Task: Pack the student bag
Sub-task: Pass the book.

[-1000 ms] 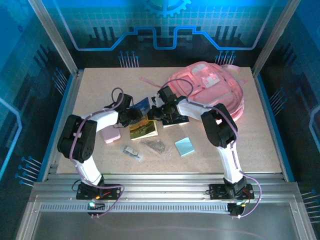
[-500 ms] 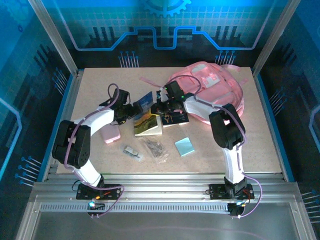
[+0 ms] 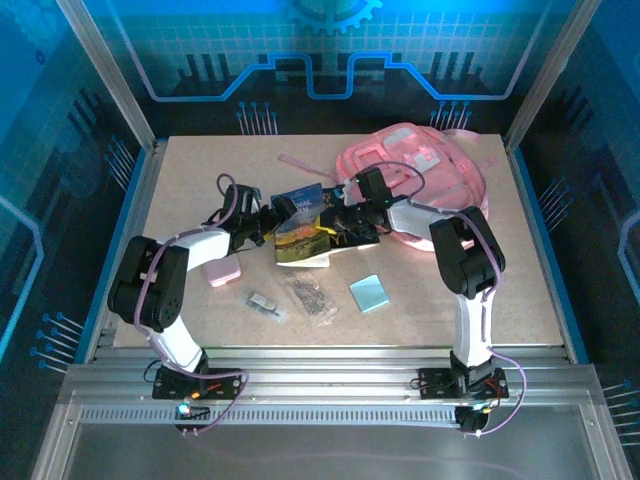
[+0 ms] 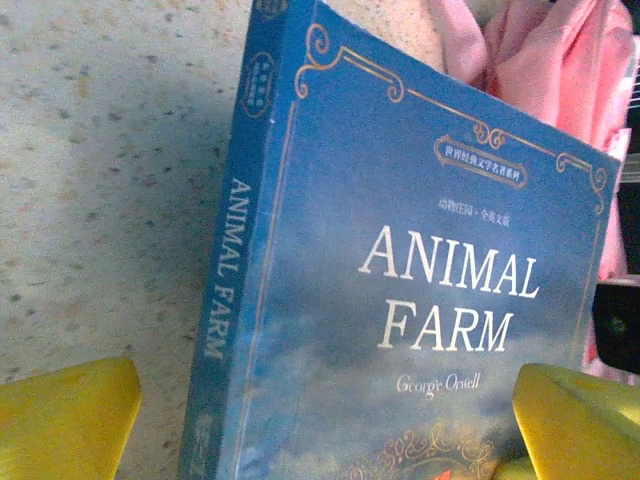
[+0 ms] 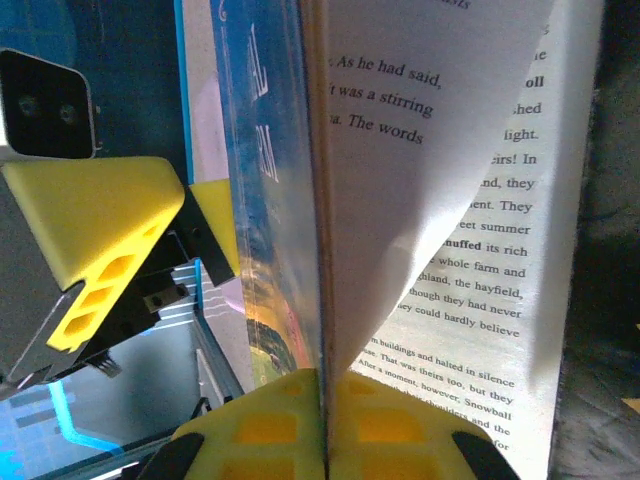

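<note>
**Top view.** The student bag [image 3: 420, 170], a pink backpack, lies at the far right of the desk [image 3: 200, 170], behind the right arm. The left pincer [image 3: 272, 214] and the right pincer [image 3: 340, 216] meet from opposite sides at a blue paperback [image 3: 300, 201] near the desk's centre, just left of the bag. Nearer the arms lie a pink case [image 3: 222, 272], a clear packet [image 3: 310, 295] and a light blue notepad [image 3: 369, 293].

**Left wrist view.** The left pincer [image 4: 320, 420] stands wide, with one yellow finger on each side of the paperback [image 4: 420, 280], titled "Animal Farm". Pink bag fabric [image 4: 540, 60] shows beyond the paperback's top edge.

**Right wrist view.** The right pincer [image 5: 322, 420] is clamped on the paperback's [image 5: 270, 200] edge, where a printed page [image 5: 450, 200] curls away from the cover.
</note>
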Controlling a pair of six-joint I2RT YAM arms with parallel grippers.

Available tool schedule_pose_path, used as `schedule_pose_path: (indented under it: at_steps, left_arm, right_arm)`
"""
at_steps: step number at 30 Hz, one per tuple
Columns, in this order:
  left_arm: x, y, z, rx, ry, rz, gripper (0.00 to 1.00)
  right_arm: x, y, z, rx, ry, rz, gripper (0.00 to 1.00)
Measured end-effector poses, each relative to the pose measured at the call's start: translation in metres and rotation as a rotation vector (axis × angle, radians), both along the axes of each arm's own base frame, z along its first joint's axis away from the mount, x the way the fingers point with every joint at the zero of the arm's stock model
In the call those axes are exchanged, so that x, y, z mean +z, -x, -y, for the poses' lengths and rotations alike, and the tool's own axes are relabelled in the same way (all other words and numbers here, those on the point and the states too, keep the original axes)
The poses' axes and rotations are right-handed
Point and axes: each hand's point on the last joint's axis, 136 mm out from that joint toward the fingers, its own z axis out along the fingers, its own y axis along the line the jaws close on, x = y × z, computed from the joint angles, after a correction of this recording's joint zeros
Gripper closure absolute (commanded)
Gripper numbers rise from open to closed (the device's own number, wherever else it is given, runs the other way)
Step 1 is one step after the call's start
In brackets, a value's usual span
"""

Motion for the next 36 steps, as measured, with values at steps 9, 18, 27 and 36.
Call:
schedule_pose_path:
  at_steps: [9,18,27,36]
  left_arm:
    - [-0.004,-0.006,0.019,-0.022,0.111,0.016,0.95]
    - [0.018,-0.006,-0.001,0.075,0.025,0.002,1.00]
    - [0.070,-0.040,-0.039,0.321,-0.040,0.139,1.00]
    - [0.091,-0.054,-0.052,0.497,0.015,0.227,1.00]
  right_arm:
    - [-0.004,-0.005,0.010,-0.027,-0.014,-0.004,0.87]
    - [0.004,-0.017,0.031,-0.143,0.057,0.020,0.09]
    - [0.064,0.006,0.019,-0.215,0.002,0.065,0.00]
    - [0.056,0.030,-0.047,-0.240,-0.156,-0.087,0.00]
